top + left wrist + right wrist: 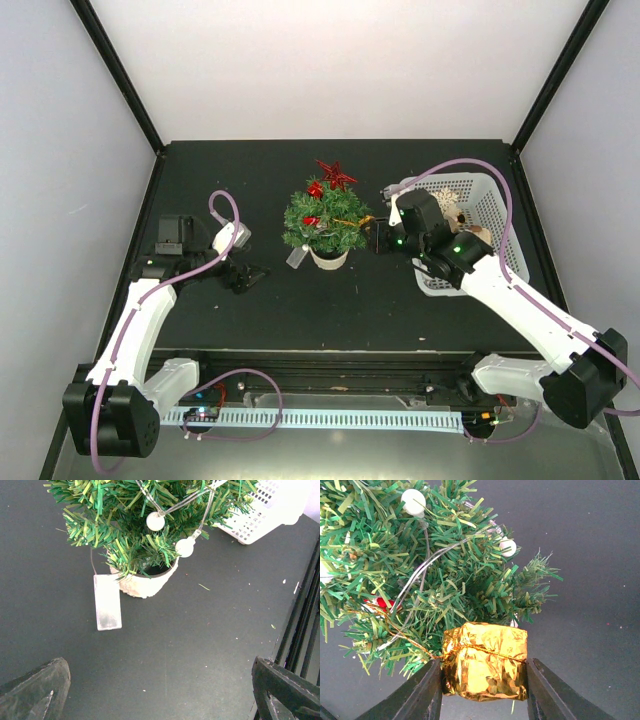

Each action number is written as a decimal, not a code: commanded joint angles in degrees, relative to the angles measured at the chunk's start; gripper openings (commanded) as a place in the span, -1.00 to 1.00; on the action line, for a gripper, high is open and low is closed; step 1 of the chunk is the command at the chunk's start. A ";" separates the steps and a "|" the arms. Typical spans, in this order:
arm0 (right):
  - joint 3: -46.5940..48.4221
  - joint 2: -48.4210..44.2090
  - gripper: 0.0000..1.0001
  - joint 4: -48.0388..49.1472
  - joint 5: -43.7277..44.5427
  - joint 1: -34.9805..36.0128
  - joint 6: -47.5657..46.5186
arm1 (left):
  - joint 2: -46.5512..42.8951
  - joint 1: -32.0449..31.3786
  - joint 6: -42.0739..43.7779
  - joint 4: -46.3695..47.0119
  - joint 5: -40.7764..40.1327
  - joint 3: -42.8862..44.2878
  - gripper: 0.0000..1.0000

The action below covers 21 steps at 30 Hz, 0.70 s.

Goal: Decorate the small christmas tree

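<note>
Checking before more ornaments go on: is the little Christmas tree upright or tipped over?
Upright. The small christmas tree stands in its white pot, whose base sits flat on the dark table.

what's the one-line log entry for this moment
left gripper: open, empty, facing tree | right gripper: shut on gold gift at tree branches | step: hanging gift

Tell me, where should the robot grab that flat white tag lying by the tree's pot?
Grip the tag across its narrow width, pinching its two long edges, coming down from above. It lies flat on the table, long and thin, so probably only that width fits between the open left fingers. Stay at the end away from the pot.
</note>
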 commanded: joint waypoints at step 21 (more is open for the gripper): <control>3.91 -0.78 -0.02 1.85 -0.27 0.30 0.13 | -0.28 0.44 0.60 0.72 0.30 0.05 0.98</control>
